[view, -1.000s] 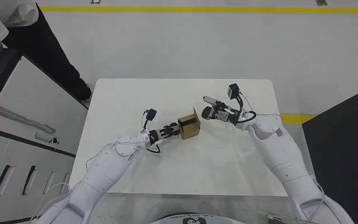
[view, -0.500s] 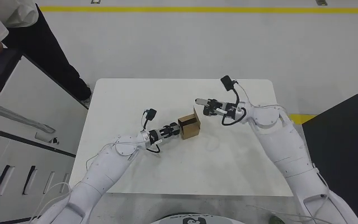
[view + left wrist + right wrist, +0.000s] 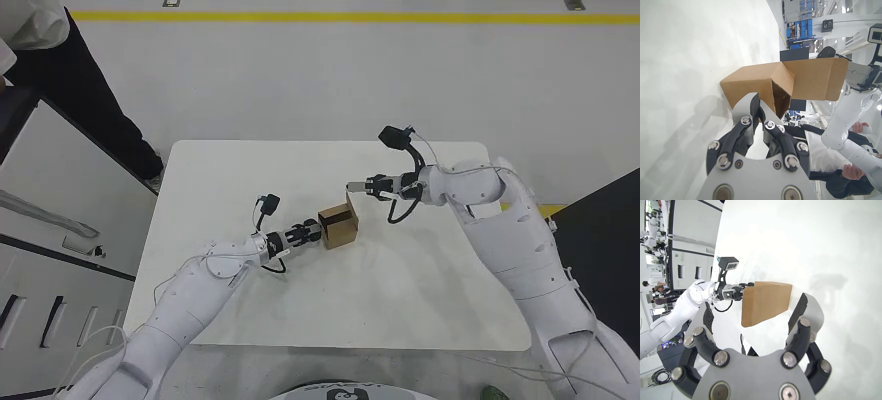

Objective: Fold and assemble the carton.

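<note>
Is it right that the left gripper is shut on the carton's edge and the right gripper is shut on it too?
No. The left gripper is shut on the edge of the carton, but the right gripper is open and clear of the carton, as the right wrist view shows.

White table (image 3: 420, 300); brown carton (image 3: 339, 226) resting on it near centre, one flap raised.

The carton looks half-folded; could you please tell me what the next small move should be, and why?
Probably bring the right end effector onto the raised flap and press it inward. The left end effector is shut on a wall of the carton, steadying it, while the right one is open and apart from the carton.
</note>
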